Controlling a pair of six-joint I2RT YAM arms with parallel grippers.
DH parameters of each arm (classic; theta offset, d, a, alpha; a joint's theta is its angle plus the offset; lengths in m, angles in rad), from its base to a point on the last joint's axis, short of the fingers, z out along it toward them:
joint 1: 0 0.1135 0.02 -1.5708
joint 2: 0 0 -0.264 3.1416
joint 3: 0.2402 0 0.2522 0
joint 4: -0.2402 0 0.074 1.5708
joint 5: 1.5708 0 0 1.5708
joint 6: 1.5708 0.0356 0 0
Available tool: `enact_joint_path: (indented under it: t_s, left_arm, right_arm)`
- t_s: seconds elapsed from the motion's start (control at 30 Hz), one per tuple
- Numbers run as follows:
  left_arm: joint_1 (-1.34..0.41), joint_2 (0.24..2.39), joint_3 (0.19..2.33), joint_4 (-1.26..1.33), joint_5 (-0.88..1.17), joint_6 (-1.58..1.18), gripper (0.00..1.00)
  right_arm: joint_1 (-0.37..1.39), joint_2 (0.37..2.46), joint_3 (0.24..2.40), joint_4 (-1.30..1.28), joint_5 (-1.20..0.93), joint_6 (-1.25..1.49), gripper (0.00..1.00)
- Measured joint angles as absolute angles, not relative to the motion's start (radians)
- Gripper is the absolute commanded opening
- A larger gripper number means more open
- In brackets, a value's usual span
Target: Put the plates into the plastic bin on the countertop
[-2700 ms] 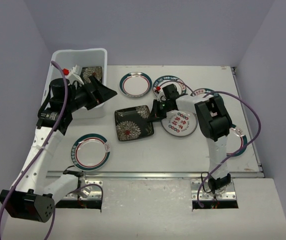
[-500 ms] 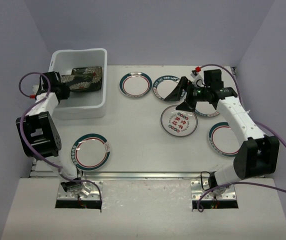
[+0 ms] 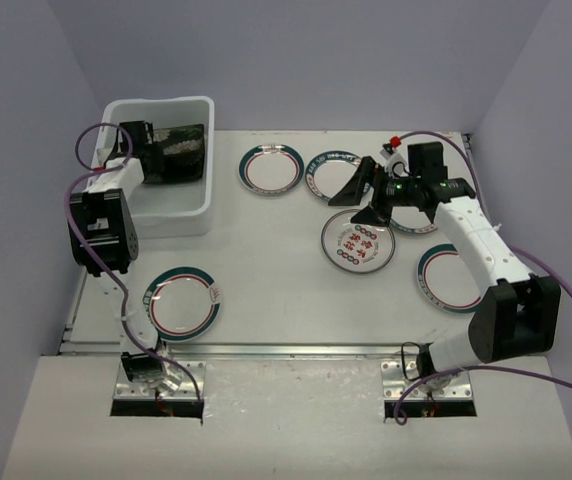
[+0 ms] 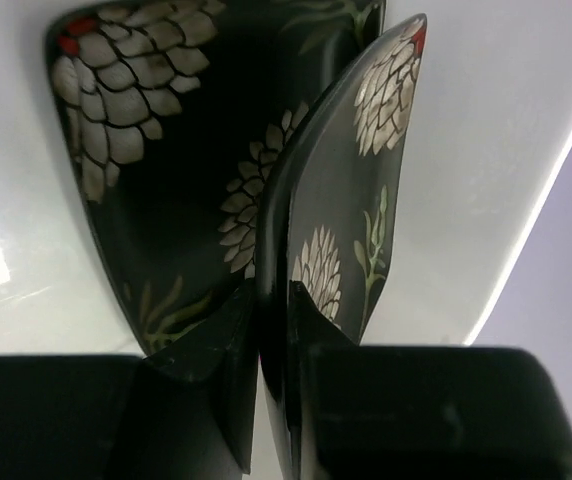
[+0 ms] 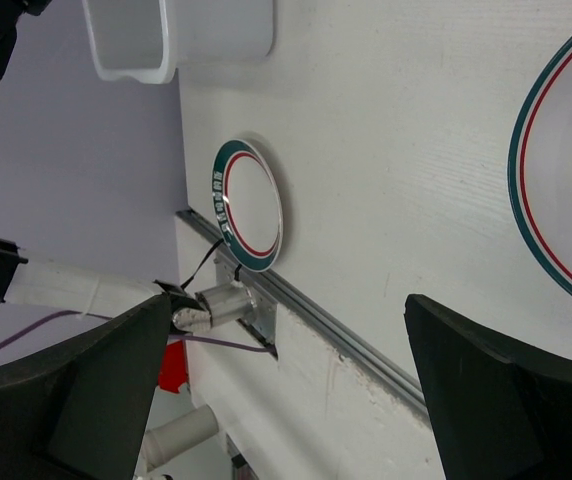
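The plastic bin (image 3: 188, 108) stands at the back left of the countertop (image 3: 286, 290). My left gripper (image 3: 144, 150) reaches into it, shut on the rim of a square black plate (image 4: 341, 190) held on edge. A second black flowered plate (image 4: 156, 140) lies flat on the bin floor right beside it. My right gripper (image 3: 364, 198) hangs open and empty, high above the countertop. In the right wrist view its fingers (image 5: 86, 390) frame bare countertop, with a teal-rimmed plate (image 5: 249, 205) beyond.
More round plates lie at the back (image 3: 272, 168) (image 3: 334, 172), at the right (image 3: 453, 278) and at the front left (image 3: 179, 303); another (image 3: 411, 225) shows partly under the right arm. A metal strip (image 3: 296, 350) runs along the near edge.
The left arm has swung further over the bin, carrying the black plate toward its far end. The square plate that lay mid-table earlier is gone from there. The right arm has risen and its gripper has opened.
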State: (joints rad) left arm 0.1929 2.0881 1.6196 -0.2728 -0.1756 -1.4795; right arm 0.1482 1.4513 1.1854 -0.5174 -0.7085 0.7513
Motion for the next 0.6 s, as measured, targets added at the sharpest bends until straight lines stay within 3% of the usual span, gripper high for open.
enact_joint_path:
  t_s: [0.33, 0.43, 0.6]
  left_arm:
    - [0.168, 2.154, 1.71, -0.293, -0.199, -1.522, 0.23]
    - [0.168, 2.154, 1.711, -0.297, -0.217, -1.524, 0.15]
    - [0.17, 2.154, 1.71, -0.334, -0.245, -1.513, 0.13]
  right_arm:
    - [0.148, 1.447, 1.185, -0.518, -0.71, 0.739, 0.99]
    - [0.148, 1.445, 1.185, -0.519, -0.709, 0.737, 0.99]
    - [0.148, 1.44, 1.185, -0.523, -0.709, 0.734, 0.99]
